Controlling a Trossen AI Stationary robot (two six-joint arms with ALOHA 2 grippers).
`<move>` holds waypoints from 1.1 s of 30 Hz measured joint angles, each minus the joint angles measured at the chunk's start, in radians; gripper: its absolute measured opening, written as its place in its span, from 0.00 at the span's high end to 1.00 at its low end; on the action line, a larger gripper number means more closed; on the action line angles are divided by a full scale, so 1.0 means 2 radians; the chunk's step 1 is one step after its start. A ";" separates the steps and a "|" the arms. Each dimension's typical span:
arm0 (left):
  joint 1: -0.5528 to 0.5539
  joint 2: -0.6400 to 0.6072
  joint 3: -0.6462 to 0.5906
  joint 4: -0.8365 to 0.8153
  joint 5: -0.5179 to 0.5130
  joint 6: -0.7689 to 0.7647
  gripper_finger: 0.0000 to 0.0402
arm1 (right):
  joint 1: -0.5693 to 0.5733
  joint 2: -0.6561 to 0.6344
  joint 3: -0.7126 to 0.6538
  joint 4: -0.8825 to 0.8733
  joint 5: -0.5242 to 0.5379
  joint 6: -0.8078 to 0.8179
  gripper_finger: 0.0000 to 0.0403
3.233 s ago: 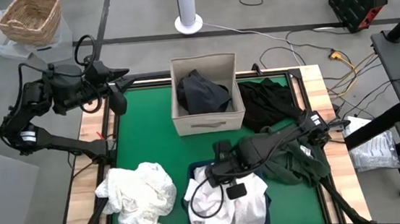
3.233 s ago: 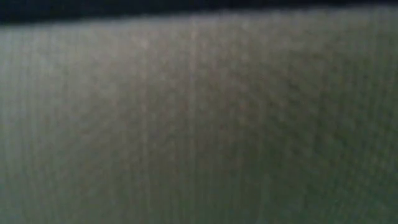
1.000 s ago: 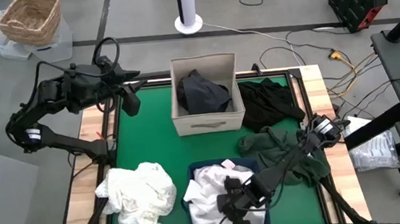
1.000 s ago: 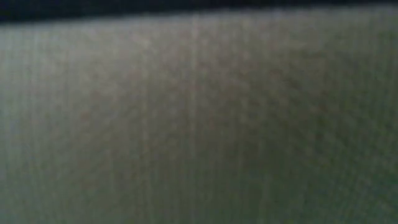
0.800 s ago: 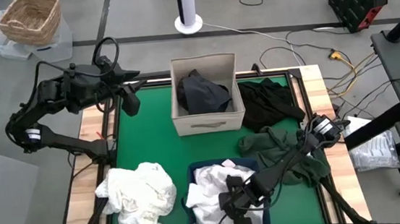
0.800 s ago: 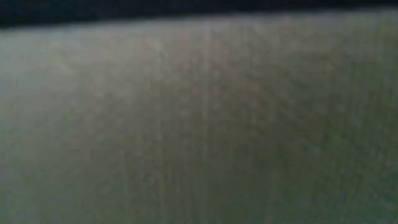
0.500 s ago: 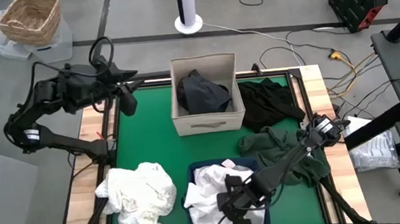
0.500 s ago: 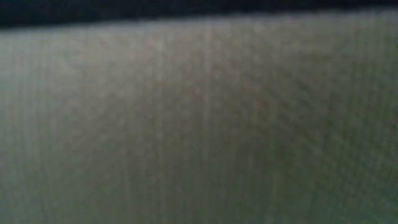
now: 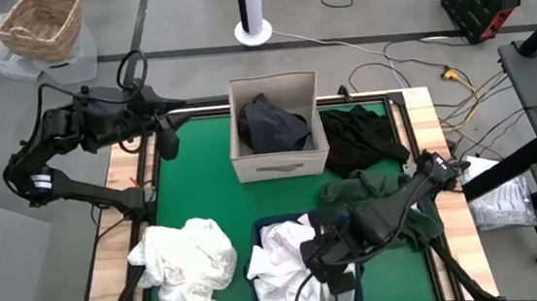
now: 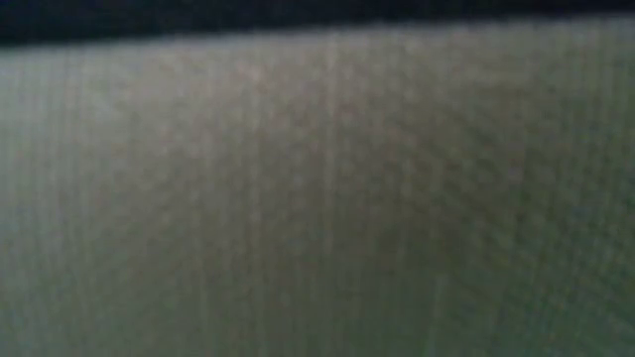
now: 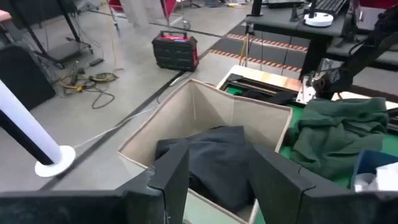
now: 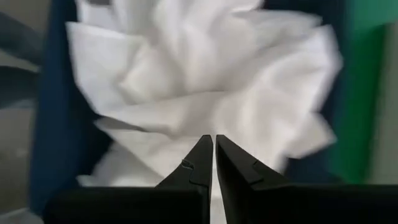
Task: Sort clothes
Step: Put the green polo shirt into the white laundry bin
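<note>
Your right gripper [image 9: 318, 253], jaws shut on nothing, hovers over the navy bin [image 9: 347, 280] at the table's near edge. The loose white garment [image 9: 186, 265] lies toward the near-left corner; the left gripper [image 9: 165, 140], partly open and empty, waits at the far-left corner.

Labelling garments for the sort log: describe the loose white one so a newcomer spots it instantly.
Start at the green-topped table seen from above and go to its near-left corner. The crumpled white fabric garment lies there in a heap on the table itself, left of the navy blue fabric bin. Unlike the white clothes in the bin, it sits in no container.
</note>
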 joint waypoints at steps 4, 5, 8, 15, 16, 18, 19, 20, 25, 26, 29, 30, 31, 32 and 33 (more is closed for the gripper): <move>0.000 0.000 0.000 0.000 0.002 -0.019 0.64 | -0.019 -0.019 0.015 -0.014 0.026 -0.036 0.97; 0.000 0.000 0.000 0.000 0.002 -0.024 0.64 | -0.026 -0.025 0.015 -0.014 0.032 -0.045 0.97; 0.000 0.000 0.000 0.002 0.002 -0.039 0.64 | -0.047 -0.050 0.012 -0.013 0.057 -0.072 0.97; -0.011 0.002 0.000 0.002 0.011 -0.063 0.64 | -0.103 -0.127 -0.022 -0.014 0.107 -0.084 0.97; -0.013 0.002 0.000 0.002 0.012 -0.066 0.64 | -0.112 -0.141 -0.032 -0.014 0.115 -0.076 0.97; -0.019 0.002 0.000 0.002 0.012 -0.069 0.64 | -0.133 -0.172 -0.057 -0.013 0.125 -0.060 0.97; -0.021 0.003 0.000 0.001 0.012 -0.069 0.64 | -0.144 -0.187 -0.071 -0.014 0.128 -0.051 0.97; -0.024 0.003 0.000 0.001 0.012 -0.069 0.64 | -0.157 -0.202 -0.085 -0.014 0.128 -0.040 0.97; -0.027 0.009 -0.001 0.001 0.012 -0.074 0.64 | -0.212 -0.279 -0.175 -0.013 0.128 0.025 0.97; -0.027 0.010 -0.002 0.001 0.011 -0.075 0.64 | -0.221 -0.294 -0.195 -0.013 0.128 0.036 0.97; -0.027 0.018 -0.006 0.000 0.010 -0.082 0.64 | -0.244 -0.329 -0.255 -0.006 0.128 0.062 0.97; -0.027 0.021 -0.007 0.000 0.010 -0.082 0.64 | -0.249 -0.340 -0.273 0.001 0.127 0.071 0.97; -0.027 0.024 -0.008 0.000 0.009 -0.083 0.64 | -0.253 -0.349 -0.291 0.009 0.127 0.076 0.97; -0.027 0.028 -0.008 0.000 0.009 -0.083 0.64 | -0.256 -0.358 -0.309 0.018 0.127 0.081 0.97; -0.027 0.033 -0.008 0.000 0.009 -0.083 0.64 | -0.259 -0.366 -0.325 0.028 0.127 0.082 0.97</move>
